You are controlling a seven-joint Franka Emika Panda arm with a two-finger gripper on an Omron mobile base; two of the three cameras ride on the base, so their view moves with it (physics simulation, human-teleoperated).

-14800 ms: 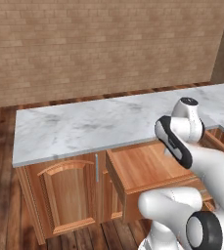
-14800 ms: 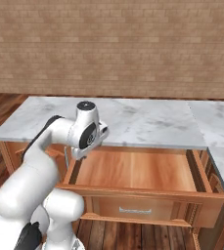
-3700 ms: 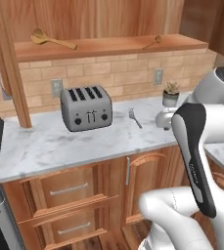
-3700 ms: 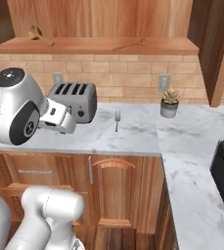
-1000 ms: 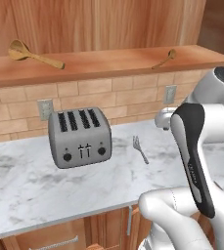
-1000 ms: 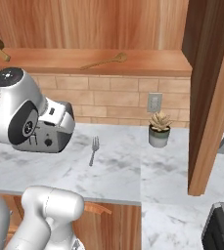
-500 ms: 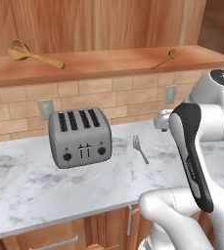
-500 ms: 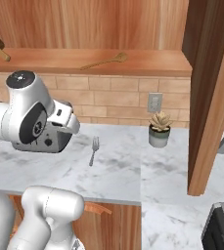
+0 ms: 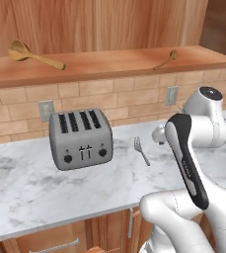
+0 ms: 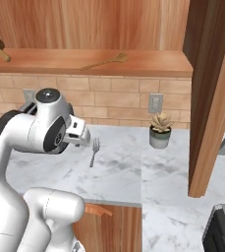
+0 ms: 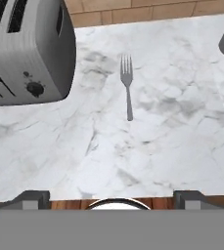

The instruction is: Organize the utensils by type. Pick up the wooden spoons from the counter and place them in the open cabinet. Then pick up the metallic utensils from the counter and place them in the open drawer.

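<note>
A silver-grey fork (image 11: 127,85) lies flat on the white marble counter (image 11: 172,146), tines toward the brick wall. My gripper (image 11: 112,199) hangs above the counter's front edge, short of the fork's handle, with its jaws wide open and nothing between them. The fork (image 9: 141,150) lies just right of the toaster, and my hand is close to the fork (image 10: 94,150) on its near side. Two wooden spoons (image 9: 35,55) (image 9: 166,59) rest on the open cabinet's shelf (image 9: 109,66). The open drawer is out of view.
A grey toaster (image 9: 81,138) stands left of the fork. A small potted plant (image 10: 159,130) sits to the right by the wall. The cabinet's open door (image 10: 212,98) hangs at the right, and a dark appliance corner (image 10: 224,231) sits below it.
My hand has swung forward and down toward the fork over the last second. The jaws stayed open, and the fork and spoons have not moved.
</note>
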